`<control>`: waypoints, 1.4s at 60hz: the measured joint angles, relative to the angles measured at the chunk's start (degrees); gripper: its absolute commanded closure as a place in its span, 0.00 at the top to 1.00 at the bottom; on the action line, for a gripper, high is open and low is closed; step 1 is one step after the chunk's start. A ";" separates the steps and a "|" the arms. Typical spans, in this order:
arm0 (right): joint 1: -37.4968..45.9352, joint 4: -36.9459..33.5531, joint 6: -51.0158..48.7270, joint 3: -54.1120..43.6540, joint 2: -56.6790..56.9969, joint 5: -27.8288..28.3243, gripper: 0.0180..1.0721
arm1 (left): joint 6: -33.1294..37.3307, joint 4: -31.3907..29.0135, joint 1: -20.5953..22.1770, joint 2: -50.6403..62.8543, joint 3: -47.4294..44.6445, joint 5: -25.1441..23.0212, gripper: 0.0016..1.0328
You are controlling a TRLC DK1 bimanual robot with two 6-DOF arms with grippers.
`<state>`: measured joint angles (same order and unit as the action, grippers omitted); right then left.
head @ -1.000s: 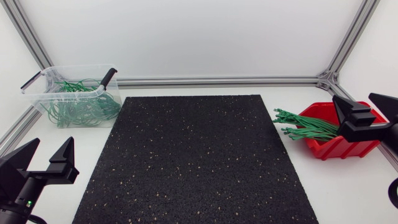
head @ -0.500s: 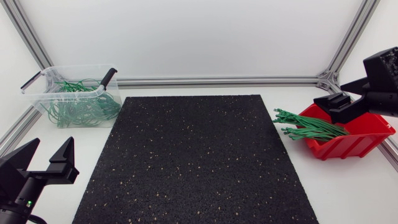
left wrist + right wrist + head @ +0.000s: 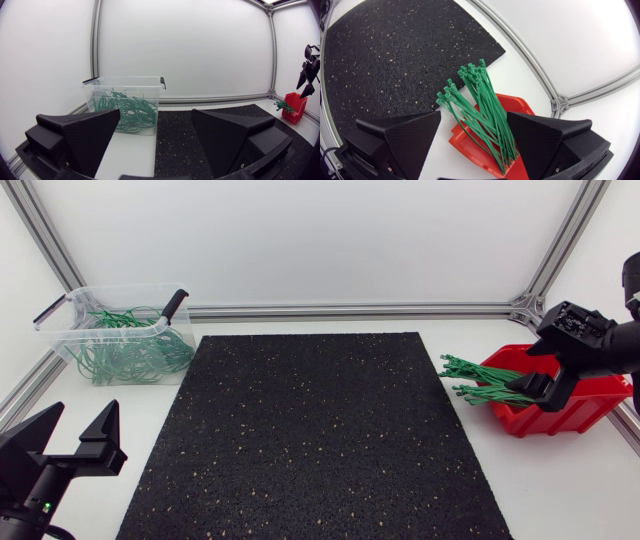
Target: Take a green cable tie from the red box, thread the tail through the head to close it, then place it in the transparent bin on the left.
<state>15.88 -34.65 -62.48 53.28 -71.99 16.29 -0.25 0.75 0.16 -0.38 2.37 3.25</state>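
Right gripper point(image 3: 475, 145) is being held wide apart, gripping nothing, over green cable ties point(image 3: 481, 107) spilling from the red box point(image 3: 517, 106) — their heads being shown most clearly in the right wrist view. Left gripper point(image 3: 72, 435) is being held spread, empty — transparent bin point(image 3: 125, 81) being seen ahead, ties inside.

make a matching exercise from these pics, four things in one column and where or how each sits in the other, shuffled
Things
1. box
2. bin
3. mat
4. left gripper

Places
a. centre, black and speckled
b. far left, holds looped ties
c. near left, open and empty
d. right side, straight ties poking out

Pairs: 1-d, 2-b, 3-a, 4-c
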 measured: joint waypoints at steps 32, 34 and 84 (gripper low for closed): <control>2.40 1.68 -16.52 -0.37 -12.26 1.95 0.73 | 0.00 0.00 -0.48 0.00 0.00 -0.02 0.96; 2.54 2.14 -17.22 -0.59 -12.26 2.03 0.72 | 0.00 0.00 -0.48 0.00 0.00 -0.02 0.96; 2.62 6.58 -21.59 -3.54 -13.66 3.43 0.15 | 0.00 0.00 -0.48 0.04 0.00 -0.02 0.96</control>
<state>18.50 -28.08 -84.07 49.74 -85.65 19.73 -0.25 0.75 -0.32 -0.34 2.37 3.22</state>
